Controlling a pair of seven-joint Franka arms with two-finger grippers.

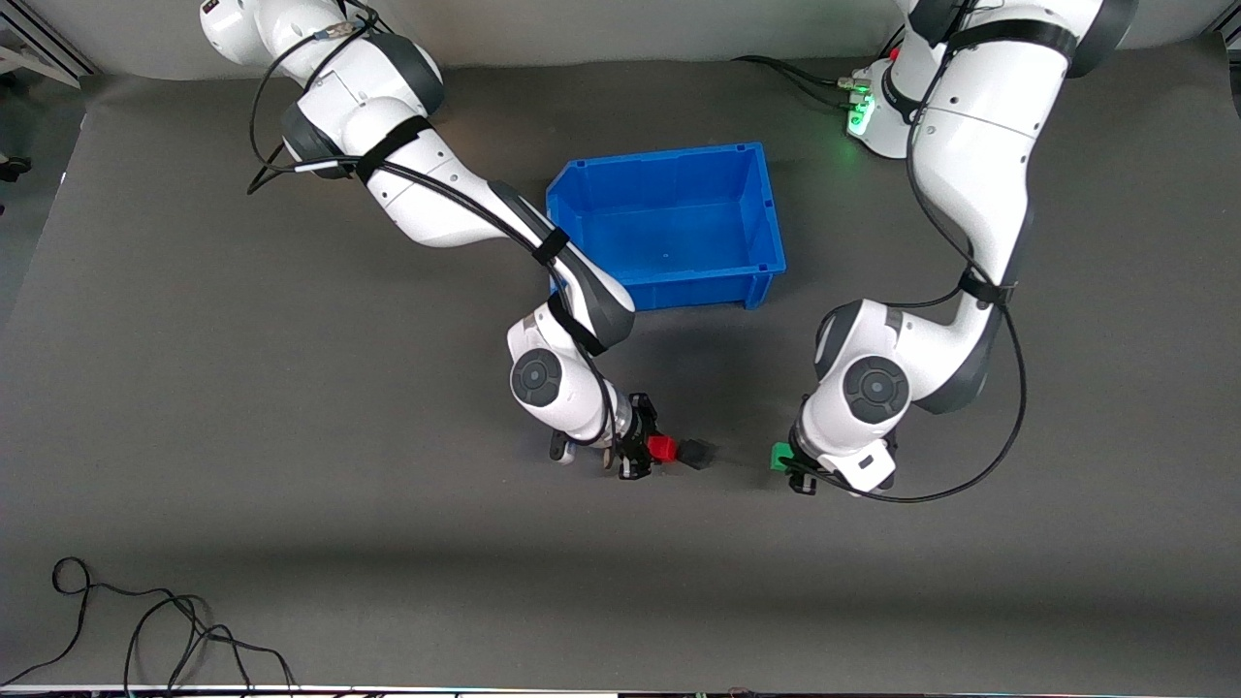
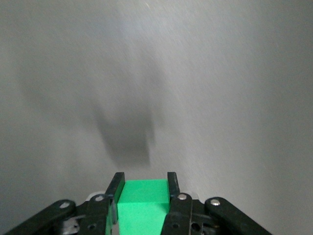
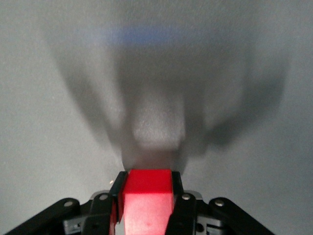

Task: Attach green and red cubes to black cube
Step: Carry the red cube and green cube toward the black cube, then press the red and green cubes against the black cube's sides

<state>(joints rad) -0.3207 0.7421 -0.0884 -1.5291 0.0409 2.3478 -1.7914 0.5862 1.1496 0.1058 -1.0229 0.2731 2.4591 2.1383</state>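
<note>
Just above the grey bench [image 1: 291, 543], nearer the front camera than the blue bin [image 1: 669, 225], the black cube [image 1: 696, 453] was held up, joined to the red cube at the right gripper. The right end effector [image 1: 642, 451] was clamped on the red cube [image 1: 662, 448], its fingers [image 3: 177, 188] tight against both sides, and the red face was joined to the black cube. The left end effector [image 1: 793, 467] gripped the green cube [image 1: 781, 456] in the same way, fingers [image 2: 172, 185] closed on both sides, moving fast toward the black cube but still apart from it.

My judgement was that the step in hand was bringing green to black. To do it well, the left arm should push straight and level, face to face, with edges aligned, since an angled push would likely twist the black cube joined to red. Holding red firm as a brace while green came in from the other face would keep the black cube steady.

All three cubes looked plain, solid-coloured and equal in size, far smaller than the bin. The black one was matte and nearly lost in shadow; in the right wrist view it was hidden behind the red cube [image 3: 148, 196]. Green [image 2: 143, 203] was bright, with clean edges.
</note>
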